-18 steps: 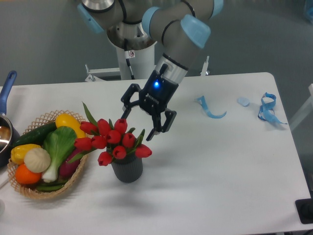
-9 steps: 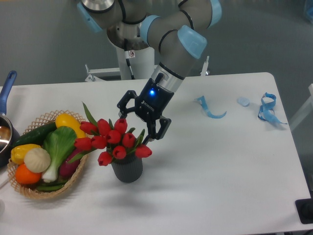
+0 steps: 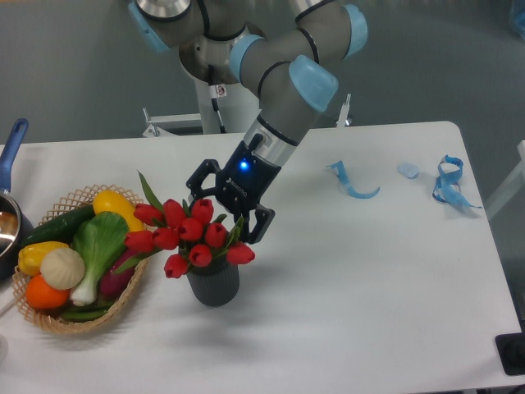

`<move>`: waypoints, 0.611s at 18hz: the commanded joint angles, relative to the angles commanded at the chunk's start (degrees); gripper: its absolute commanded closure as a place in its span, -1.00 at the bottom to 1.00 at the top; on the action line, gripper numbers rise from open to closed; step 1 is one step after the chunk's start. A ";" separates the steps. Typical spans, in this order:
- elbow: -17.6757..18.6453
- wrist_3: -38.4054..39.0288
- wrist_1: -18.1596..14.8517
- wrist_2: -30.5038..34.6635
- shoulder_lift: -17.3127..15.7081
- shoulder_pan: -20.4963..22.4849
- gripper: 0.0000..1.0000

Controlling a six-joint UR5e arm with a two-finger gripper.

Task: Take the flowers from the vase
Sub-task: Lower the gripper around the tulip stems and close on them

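While I line the arm up, the claw [image 3: 223, 207] hangs spread wide over the back of the flowers [image 3: 190, 235], one finger near the top bud and the other beside the right-hand buds, and it has hold of nothing yet. I cannot tell whether a fingertip is already brushing a bud. The flowers stand in the vase [image 3: 213, 283], which sits on the desk [image 3: 369, 287] a little left of the middle and nearer the front edge than the back.

I judge the bunch to be light, and soft at the top: the red buds would crush or splay if I closed on them, and the long pointed leaves would bend and slide between the fingers. The stems look like the firmer part, so I would want to take hold low, just above the mouth of the vase, where they are gathered tight. From here the buds hide most of that neck, so reaching it means pushing down through them or coming in from the side. The vase is short and may tip or lift with the stems if they bind in its mouth.

Toward the left edge a wicker basket [image 3: 123, 308] holds vegetables: a green-and-white leafy one, a yellow pepper, an orange piece, a cucumber. At the left edge I see part of a pot [image 3: 10, 238] with a blue handle. Blue ribbon scraps [image 3: 354, 182] lie near the back right corner.
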State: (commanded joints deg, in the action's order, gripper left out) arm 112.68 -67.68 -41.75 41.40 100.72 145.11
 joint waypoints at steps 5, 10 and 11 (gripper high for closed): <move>-0.09 0.44 0.00 0.09 -0.09 0.00 -0.80; -0.09 0.53 0.00 0.53 -0.44 0.00 -0.18; -0.09 0.53 0.00 0.53 -0.52 0.00 -0.08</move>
State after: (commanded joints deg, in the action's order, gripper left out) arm 112.59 -67.15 -41.75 41.92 100.20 145.11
